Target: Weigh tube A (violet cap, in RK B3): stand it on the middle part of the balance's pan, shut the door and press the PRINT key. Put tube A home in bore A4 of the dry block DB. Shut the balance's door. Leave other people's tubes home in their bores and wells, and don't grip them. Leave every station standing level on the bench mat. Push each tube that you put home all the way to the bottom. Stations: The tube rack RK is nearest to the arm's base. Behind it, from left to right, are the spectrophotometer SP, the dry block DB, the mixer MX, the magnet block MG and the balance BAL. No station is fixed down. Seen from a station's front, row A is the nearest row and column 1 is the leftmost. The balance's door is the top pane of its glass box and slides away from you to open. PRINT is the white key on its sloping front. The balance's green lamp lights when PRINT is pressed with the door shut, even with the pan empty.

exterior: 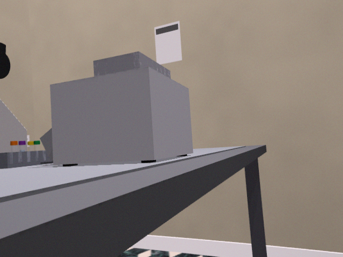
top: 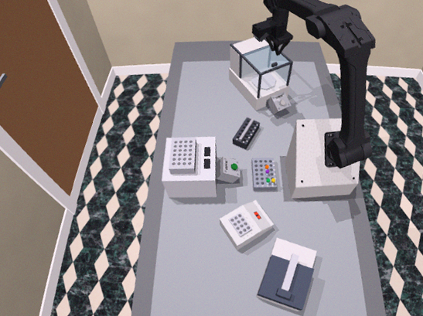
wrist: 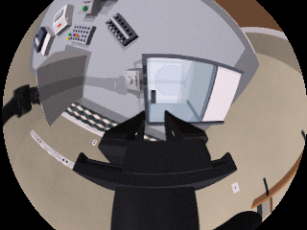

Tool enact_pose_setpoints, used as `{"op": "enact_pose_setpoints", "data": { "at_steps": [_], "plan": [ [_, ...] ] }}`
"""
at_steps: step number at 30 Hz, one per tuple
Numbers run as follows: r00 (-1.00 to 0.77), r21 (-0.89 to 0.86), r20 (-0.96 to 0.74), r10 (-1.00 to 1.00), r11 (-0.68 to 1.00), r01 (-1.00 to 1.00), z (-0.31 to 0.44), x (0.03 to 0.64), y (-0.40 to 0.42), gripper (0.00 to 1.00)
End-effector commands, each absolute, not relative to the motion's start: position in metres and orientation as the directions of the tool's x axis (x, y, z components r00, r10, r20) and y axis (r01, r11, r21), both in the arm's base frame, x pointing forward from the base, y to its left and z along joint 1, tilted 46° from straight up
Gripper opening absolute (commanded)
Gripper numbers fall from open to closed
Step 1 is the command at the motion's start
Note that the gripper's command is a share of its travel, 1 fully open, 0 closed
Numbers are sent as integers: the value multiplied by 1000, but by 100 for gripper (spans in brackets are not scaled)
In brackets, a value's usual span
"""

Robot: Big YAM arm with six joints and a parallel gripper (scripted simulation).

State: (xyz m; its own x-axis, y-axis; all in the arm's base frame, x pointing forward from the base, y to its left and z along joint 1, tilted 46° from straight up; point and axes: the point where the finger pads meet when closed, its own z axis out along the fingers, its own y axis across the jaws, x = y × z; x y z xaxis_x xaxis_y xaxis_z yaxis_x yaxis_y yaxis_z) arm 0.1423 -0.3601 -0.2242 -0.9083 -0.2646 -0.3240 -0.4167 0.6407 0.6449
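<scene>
My gripper is partly open and empty, above the balance's glass box. The balance's top pane looks shut, its dark handle near the front edge. The pan shows bare through the glass. PRINT is on the small front console; no green light is visible there. Tube A, violet-capped, stands in the rack among orange, green and yellow caps. The dry block, white with a red display, shows no tube in its bores.
The black magnet block lies between the balance and rack. The tall white mixer stands behind the rack, its green-knobbed console toward the rack. The navy and white spectrophotometer is beyond the dry block.
</scene>
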Motion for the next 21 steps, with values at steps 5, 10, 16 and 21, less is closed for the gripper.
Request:
{"op": "enact_pose_setpoints", "data": {
  "at_steps": [5, 10, 16, 21],
  "plan": [
    [-906, 624, -326, -271, 659, -421, -210, 144, -373, 30],
    [-907, 638, -320, -273, 645, -419, -230, 148, -354, 30],
    [-911, 648, -319, -260, 642, -411, -239, 144, -347, 30],
    [-909, 638, -320, -269, 648, -416, -245, 148, -346, 30]
  ]
}}
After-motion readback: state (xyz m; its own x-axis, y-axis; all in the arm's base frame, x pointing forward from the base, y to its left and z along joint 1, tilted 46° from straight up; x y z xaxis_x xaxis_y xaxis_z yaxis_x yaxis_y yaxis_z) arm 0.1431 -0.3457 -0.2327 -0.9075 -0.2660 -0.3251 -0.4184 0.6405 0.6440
